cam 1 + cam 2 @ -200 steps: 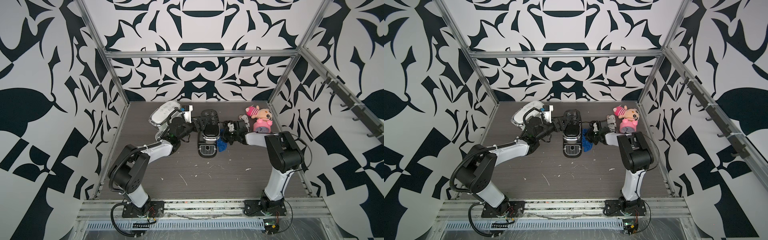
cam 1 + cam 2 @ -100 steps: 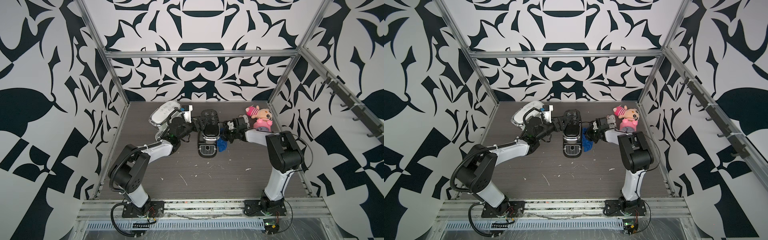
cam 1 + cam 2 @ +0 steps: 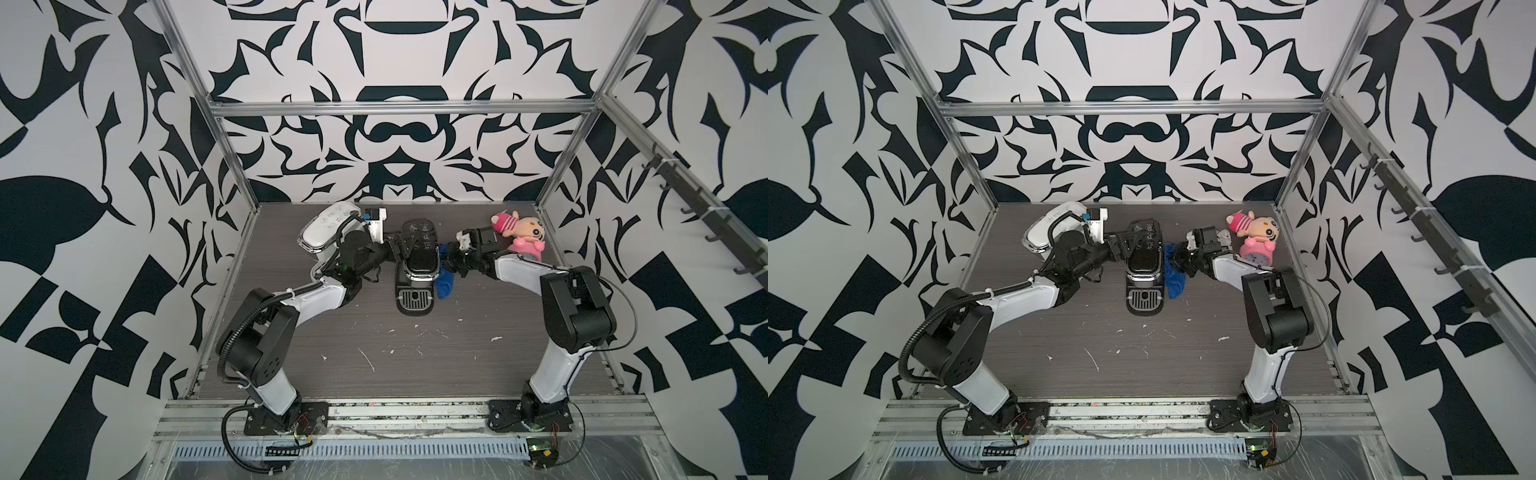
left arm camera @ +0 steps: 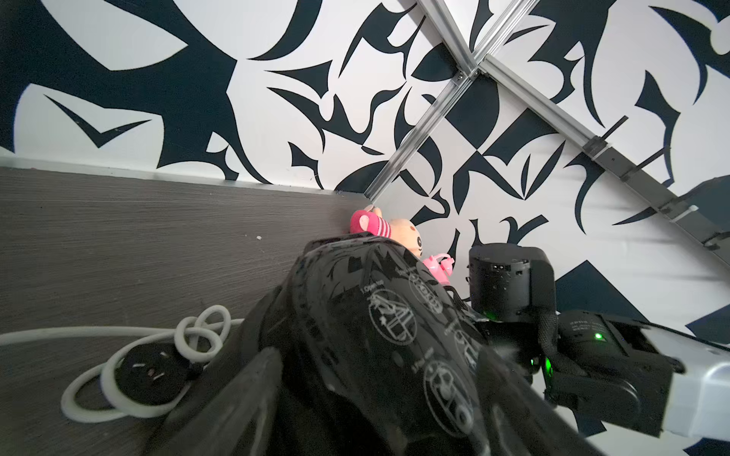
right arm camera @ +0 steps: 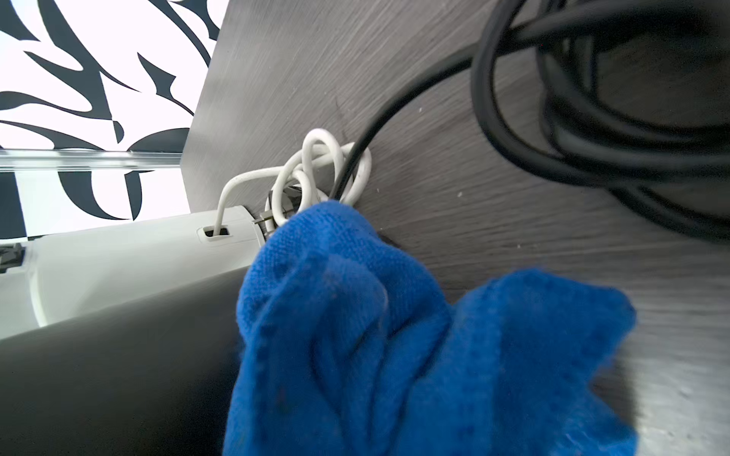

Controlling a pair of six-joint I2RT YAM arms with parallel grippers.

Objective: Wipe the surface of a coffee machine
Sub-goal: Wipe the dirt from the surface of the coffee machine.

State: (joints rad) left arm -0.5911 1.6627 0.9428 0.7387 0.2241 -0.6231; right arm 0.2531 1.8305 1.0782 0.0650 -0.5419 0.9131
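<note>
So the glossy black capsule coffee machine [image 3: 417, 266] stands centre-back, long axis front to back. Left gripper [image 3: 400, 246] clamps its rear, jaws wide. Right gripper [image 3: 452, 262], pinched on the bunched blue terry cloth [image 3: 444, 286], sits just right of it, cloth against that flank.
</note>
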